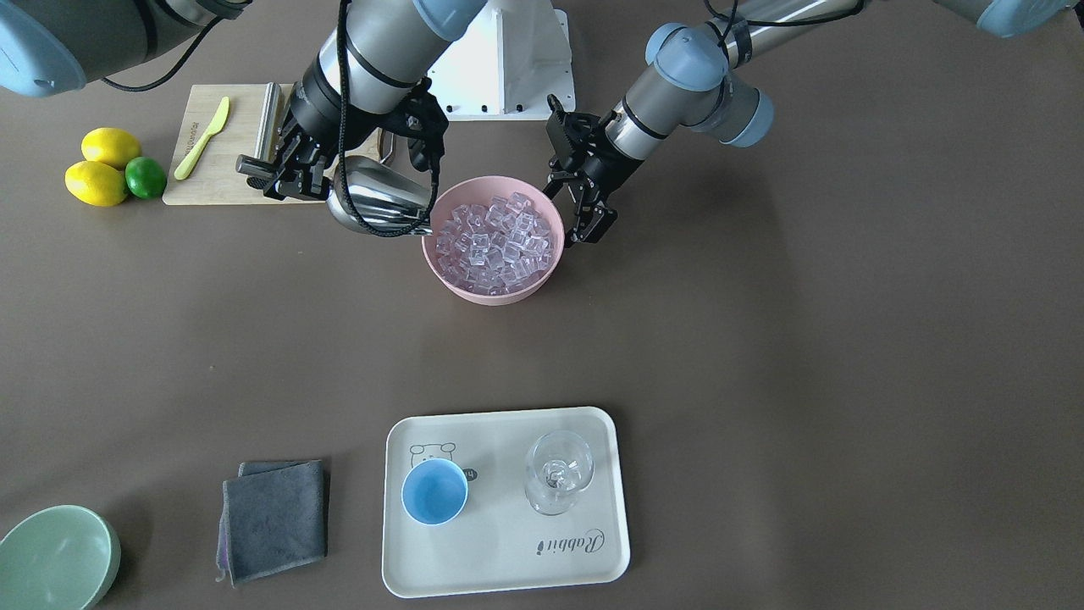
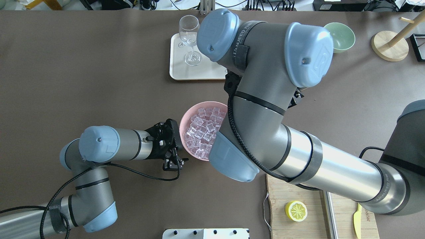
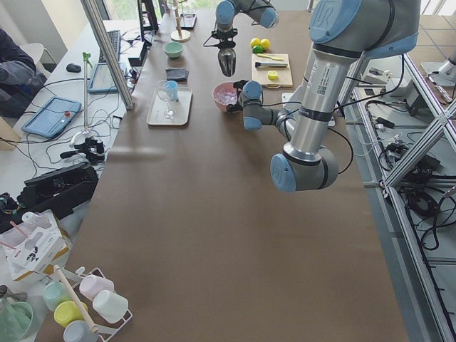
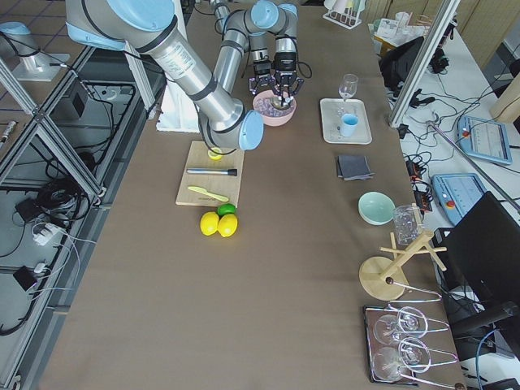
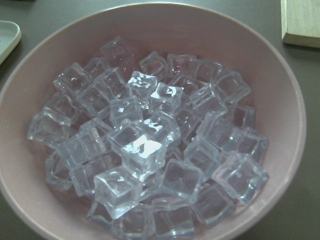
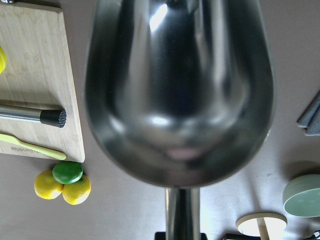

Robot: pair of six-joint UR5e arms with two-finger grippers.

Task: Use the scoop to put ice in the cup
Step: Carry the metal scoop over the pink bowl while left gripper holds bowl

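Steel scoop hangs raised just beside the rim of the pink bowl, handle pinched in the right gripper fingers. Ice sits heaped in the bowl. Left gripper is at the bowl's opposite side, fingers spread, not holding anything. Cup stands upright on the tray beside the stemmed glass, well apart from the bowl on the table.
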